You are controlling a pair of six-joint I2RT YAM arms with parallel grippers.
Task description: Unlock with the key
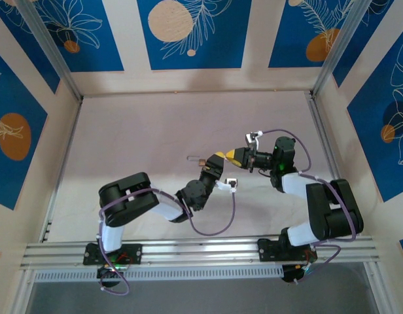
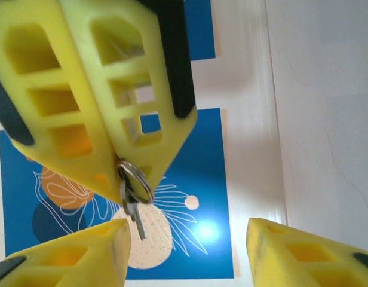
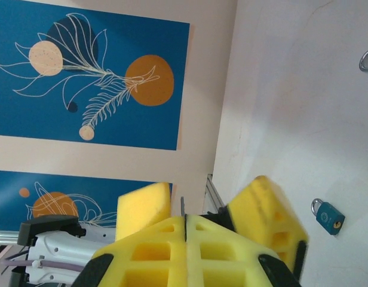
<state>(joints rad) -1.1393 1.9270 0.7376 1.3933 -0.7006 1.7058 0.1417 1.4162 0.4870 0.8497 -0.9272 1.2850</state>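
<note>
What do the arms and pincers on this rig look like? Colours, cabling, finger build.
Left arm and right arm: black joint housings, white links, and a purple cable looping along the outside. Left pincer and right pincer: yellow wedge-shaped fingers with open lattice cut-outs and black strips along the edges.

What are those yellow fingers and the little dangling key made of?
The fingers look like matte yellow plastic or foam, moulded with lattice holes. The key seems metal, given its silver-grey sheen; its ring looks like polished steel wire.
</note>
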